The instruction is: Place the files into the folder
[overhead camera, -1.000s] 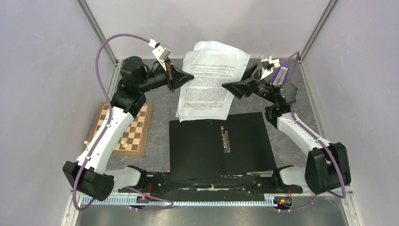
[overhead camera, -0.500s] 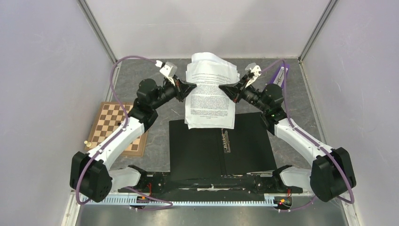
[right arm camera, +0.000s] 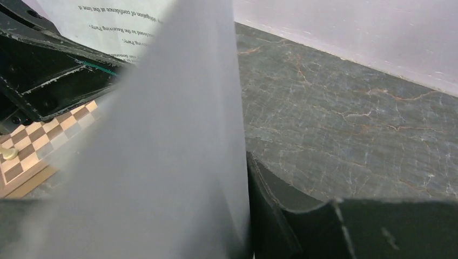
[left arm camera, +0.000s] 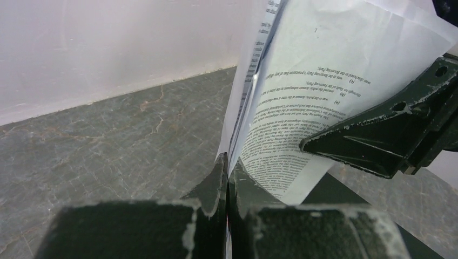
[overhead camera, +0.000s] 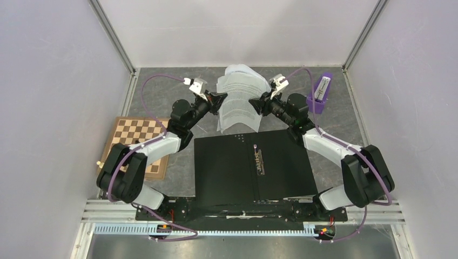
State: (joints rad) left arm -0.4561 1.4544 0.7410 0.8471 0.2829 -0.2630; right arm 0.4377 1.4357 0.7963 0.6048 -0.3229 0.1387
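Note:
The files (overhead camera: 237, 102), several white printed sheets, hang bowed between my two grippers just beyond the folder's far edge. My left gripper (overhead camera: 217, 101) is shut on their left edge, and my right gripper (overhead camera: 256, 104) is part open at their right edge. The folder (overhead camera: 253, 166) lies open and flat, black inside up, with its metal spine clip (overhead camera: 260, 159) in the middle. In the left wrist view the sheets (left arm camera: 291, 97) rise from between my closed fingers (left arm camera: 216, 186), with the right gripper's finger (left arm camera: 389, 135) beyond. In the right wrist view a blurred sheet (right arm camera: 173, 156) fills the left.
A checkered wooden chessboard (overhead camera: 137, 145) with small pale pieces lies at the left, partly under the left arm. A purple holder (overhead camera: 320, 96) stands at the back right. Grey walls close in the back and both sides.
Both grippers have lowered and come closer together with the files. The sheets have bowed and narrowed, and their lower edge has come down near the folder's far edge.

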